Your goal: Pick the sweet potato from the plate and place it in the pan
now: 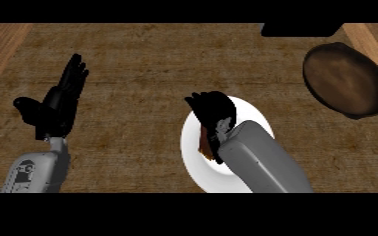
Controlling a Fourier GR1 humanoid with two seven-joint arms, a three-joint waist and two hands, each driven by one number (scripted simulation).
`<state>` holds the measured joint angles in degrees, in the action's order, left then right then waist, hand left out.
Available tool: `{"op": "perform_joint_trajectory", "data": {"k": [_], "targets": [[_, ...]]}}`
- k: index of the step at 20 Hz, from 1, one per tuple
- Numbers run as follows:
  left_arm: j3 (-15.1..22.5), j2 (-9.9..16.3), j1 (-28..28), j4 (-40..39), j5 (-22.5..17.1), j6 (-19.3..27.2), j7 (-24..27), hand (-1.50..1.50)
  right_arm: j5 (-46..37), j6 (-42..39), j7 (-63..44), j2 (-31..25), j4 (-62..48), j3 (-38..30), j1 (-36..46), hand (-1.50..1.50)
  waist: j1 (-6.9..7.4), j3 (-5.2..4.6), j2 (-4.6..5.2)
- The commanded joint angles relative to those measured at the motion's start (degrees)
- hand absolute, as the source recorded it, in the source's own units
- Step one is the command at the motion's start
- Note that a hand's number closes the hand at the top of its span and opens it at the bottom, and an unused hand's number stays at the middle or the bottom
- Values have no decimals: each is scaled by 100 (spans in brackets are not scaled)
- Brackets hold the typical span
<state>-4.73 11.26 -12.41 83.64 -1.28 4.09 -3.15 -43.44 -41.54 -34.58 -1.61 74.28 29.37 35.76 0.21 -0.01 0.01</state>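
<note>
Sweet potato (207, 150): it lay on the white plate (251, 112), mostly hidden under your right robot hand (212, 111); only a brown sliver showed at the hand's left side
Handling, as a judgement: you could expect it to be stiff, fairly heavy and rough-skinned rather than slippery, not fragile; taking it across the middle would likely be best
Right robot hand: it was over the plate with fingers curled down around the sweet potato, though you could not see whether it had left the plate
Left robot hand (55, 107): it was resting open, fingers up, at the left of the tabletop (148, 60)
Plate: it held only the sweet potato
Pan (341, 77): dark and round, it sat at the far right, well apart from the plate, with nothing in it
</note>
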Motion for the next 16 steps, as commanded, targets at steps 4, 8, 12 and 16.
{"op": "perform_joint_trajectory", "data": {"k": [4, 8, 12, 16], "targets": [[-98, -74, 10, -111, 89, 28, 211, 0, -260, 674, 229, 157, -624, 460, -165, -150, 19, 0, 6], [-118, 19, -125, -144, 110, -98, 16, 0, -433, 57, 218, 155, -531, 191, -159, -150, -12, 0, 0], [-200, 111, -31, 215, -83, -310, -314, 0, -428, 114, 149, 160, -648, 202, -98, -150, 2, 0, -4], [-78, -185, 57, -121, 189, -45, 224, 0, -446, 716, 489, 161, -1502, 387, -24, -150, 17, 0, 7]]}}
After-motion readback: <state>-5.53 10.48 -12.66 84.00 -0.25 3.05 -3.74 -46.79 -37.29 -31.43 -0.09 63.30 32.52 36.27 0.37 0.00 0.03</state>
